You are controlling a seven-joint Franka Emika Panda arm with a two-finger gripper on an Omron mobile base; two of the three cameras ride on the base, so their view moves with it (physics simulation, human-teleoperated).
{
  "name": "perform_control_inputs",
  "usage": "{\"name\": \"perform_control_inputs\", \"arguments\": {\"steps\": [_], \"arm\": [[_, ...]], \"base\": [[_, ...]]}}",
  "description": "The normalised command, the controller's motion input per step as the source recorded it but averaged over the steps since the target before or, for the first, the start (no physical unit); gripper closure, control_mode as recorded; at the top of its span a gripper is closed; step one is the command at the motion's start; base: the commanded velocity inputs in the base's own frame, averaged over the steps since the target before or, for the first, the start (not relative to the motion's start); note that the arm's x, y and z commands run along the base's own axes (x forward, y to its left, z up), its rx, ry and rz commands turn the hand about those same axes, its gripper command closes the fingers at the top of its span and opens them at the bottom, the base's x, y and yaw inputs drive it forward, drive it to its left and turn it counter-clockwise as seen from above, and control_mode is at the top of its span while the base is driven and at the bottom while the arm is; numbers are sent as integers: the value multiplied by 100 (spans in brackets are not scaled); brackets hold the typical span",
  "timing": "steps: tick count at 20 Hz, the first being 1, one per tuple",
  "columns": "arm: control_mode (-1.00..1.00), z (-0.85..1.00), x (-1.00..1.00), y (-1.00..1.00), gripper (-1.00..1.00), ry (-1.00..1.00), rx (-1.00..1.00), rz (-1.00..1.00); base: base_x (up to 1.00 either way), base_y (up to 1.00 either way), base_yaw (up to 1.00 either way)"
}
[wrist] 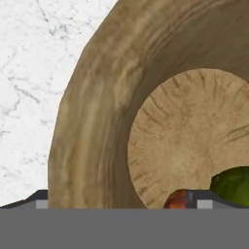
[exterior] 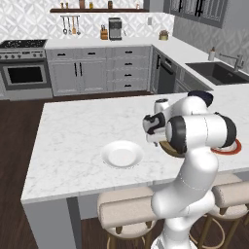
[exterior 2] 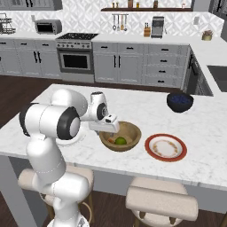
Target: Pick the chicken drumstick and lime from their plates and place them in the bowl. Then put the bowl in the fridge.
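In the left base view, the plain white round plate [exterior: 122, 154] is lying bare on the marble counter [exterior: 73, 141]. In the right base view, the round green lime [exterior 2: 120, 141] is sitting inside the deep light-brown wooden bowl [exterior 2: 132, 131], beside the red-rimmed white plate [exterior 2: 166, 147]; the gripper [exterior 2: 107, 128] is hovering at the bowl's left rim. In the hand view, the jaws are standing spread wide, gripping nothing, straddling the bowl's wall, while the orange-brown drumstick [wrist: 177, 199] is lying beside the lime on the bowl's floor.

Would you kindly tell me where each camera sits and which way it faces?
Left base view: behind-left, looking over the marble island at the plain white plate; white arm lower right.
Right base view: behind-right; arm lower left over the round light-brown wooden bowl.
Hand view: looking down into the bowl at the green lime.
Both base views share the red-rimmed plate.
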Motion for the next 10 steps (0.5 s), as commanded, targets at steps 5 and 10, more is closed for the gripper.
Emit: {"name": "perform_control_inputs", "arguments": {"steps": [5,10], "arm": [[-100,-12,6,0,100,0,0,7],[-100,-6,6,0,100,0,0,7]], "base": [[0,0,0],[0,0,0]]}}
